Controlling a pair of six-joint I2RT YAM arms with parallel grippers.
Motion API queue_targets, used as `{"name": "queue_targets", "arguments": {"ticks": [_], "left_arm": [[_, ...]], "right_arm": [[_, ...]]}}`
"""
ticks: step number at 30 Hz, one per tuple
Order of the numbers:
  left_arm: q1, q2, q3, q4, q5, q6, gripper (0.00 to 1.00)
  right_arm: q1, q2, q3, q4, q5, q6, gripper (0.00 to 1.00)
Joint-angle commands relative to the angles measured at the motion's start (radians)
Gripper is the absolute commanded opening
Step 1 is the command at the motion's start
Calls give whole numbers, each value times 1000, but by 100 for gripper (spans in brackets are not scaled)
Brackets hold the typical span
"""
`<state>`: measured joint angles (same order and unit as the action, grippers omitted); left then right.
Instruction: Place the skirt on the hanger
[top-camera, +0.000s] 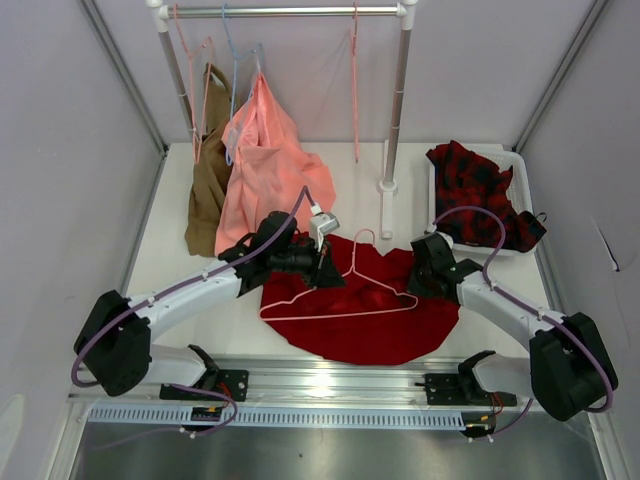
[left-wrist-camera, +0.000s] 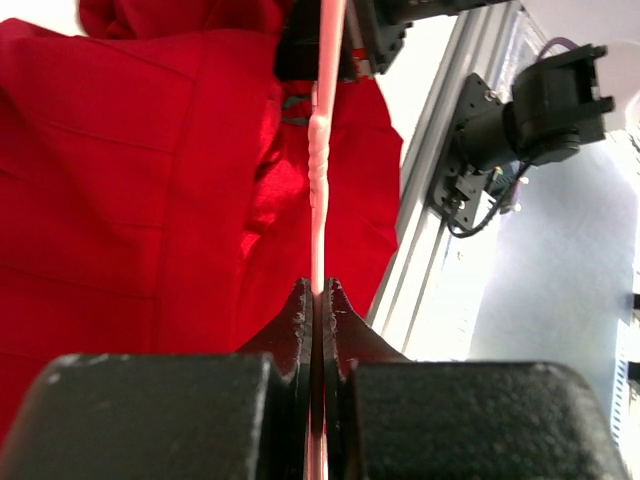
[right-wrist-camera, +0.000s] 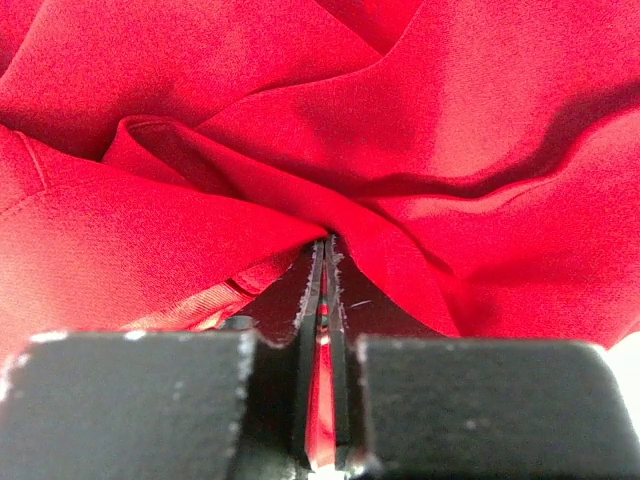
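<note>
Left claw pinched the thin pale-pink wire hanger as right claw, nipping the deep-red fabric skirt, likely needed a slow pull.

skirt: matt woven cloth | hanger: smooth thin wire | base rail: shiny metal

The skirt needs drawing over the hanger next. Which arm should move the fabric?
Right. The right arm has its jaws shut on a fold of the plain deep-red fabric skirt, so it can likely pull cloth; the left arm has its jaws shut on the thin pale-pink wire hanger, steadying it.
</note>
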<state>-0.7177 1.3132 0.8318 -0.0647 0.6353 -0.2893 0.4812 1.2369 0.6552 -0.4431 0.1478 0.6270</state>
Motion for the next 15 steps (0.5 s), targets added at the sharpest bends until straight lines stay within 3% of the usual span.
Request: {"name": "queue_targets", "arguments": {"ticks": [1,7,10,15], "left_arm": [[-5,-18,0,59,-40,-11,0],[-6,-80,26,-3,-103,24,0],[-5,-109,32,-33,-121,32,0],[0,-137,35,-73,-138,48,0]], "right_arm": [[4,-34,24,-12,12,-13,12],[0,-108,14,-46,39,3,34],[-3,-161,9,-72,45,10,40],[-10,-233,-17,-95,16,31,40]]}}
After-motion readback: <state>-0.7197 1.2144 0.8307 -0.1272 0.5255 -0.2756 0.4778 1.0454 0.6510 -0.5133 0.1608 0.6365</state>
